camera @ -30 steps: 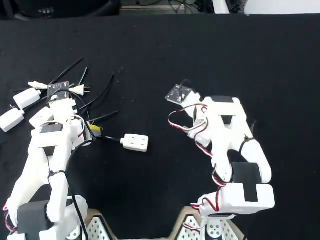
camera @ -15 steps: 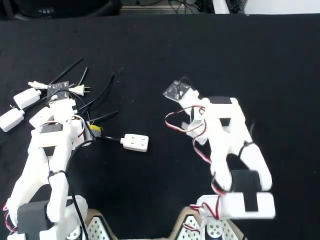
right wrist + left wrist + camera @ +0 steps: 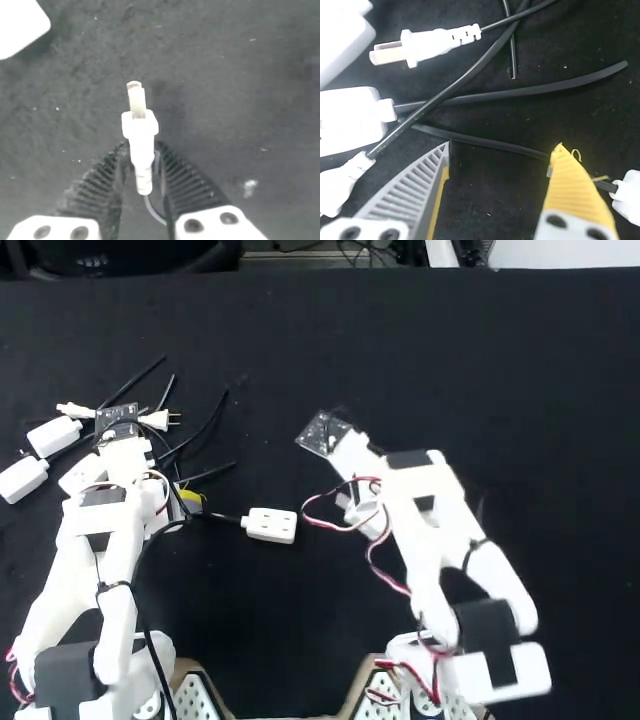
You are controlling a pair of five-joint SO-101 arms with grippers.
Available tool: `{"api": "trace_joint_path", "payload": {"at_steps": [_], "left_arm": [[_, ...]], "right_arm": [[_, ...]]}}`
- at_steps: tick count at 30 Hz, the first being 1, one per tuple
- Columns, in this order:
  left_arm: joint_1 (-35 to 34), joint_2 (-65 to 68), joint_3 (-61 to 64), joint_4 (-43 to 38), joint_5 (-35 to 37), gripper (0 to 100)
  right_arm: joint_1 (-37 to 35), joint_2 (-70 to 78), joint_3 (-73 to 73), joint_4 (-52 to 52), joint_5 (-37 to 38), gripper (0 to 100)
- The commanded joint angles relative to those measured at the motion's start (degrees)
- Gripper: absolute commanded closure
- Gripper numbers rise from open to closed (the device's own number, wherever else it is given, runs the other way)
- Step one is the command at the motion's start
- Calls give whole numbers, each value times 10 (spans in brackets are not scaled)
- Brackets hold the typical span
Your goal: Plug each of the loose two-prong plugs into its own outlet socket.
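Black counter (image 3: 500, 360): right fingers (image 3: 181, 181) clamped on plug (image 3: 138, 125), swung nearer the outlet socket (image 3: 271, 525), likely lining up insertion. Meanwhile left fingers (image 3: 570, 185) wide open, empty.

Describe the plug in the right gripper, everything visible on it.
The white plug looks like moulded plastic: a slim body widening to a squarish collar, pale prongs projecting beyond it, seen edge-on so they overlap. The right gripper is shut on its body, dark ridged fingers pressing both sides, prongs pointing away from the gripper. A thin cord trails from its rear end. It seems held clear of the black cloth.
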Motion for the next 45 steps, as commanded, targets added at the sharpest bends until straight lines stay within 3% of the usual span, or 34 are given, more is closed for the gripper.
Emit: {"api": "trace_joint_path", "payload": {"at_steps": [1,5,15,19,28,31,37,42,45], "left_arm": [[-5,-20,-3,-10,4,683],[-5,-20,-3,-10,4,683],[-5,-20,-3,-10,4,683],[-5,-20,-3,-10,4,683],[0,-27,4,-4,4,683],[0,-28,8,-4,4,683],[-3,-129,51,4,5,683],[-6,-295,121,8,9,683],[-6,-397,167,8,9,683]], "right_arm": [[-10,29,-39,17,-18,886],[-12,44,-65,47,-13,855],[-13,44,-65,25,-17,992],[-13,30,-66,30,-17,988],[-17,-203,-38,94,-17,988],[-44,-300,3,72,-18,988],[-125,-479,85,14,-99,988],[-229,-501,169,-79,-138,988],[-253,-473,211,-161,-171,988]]}}
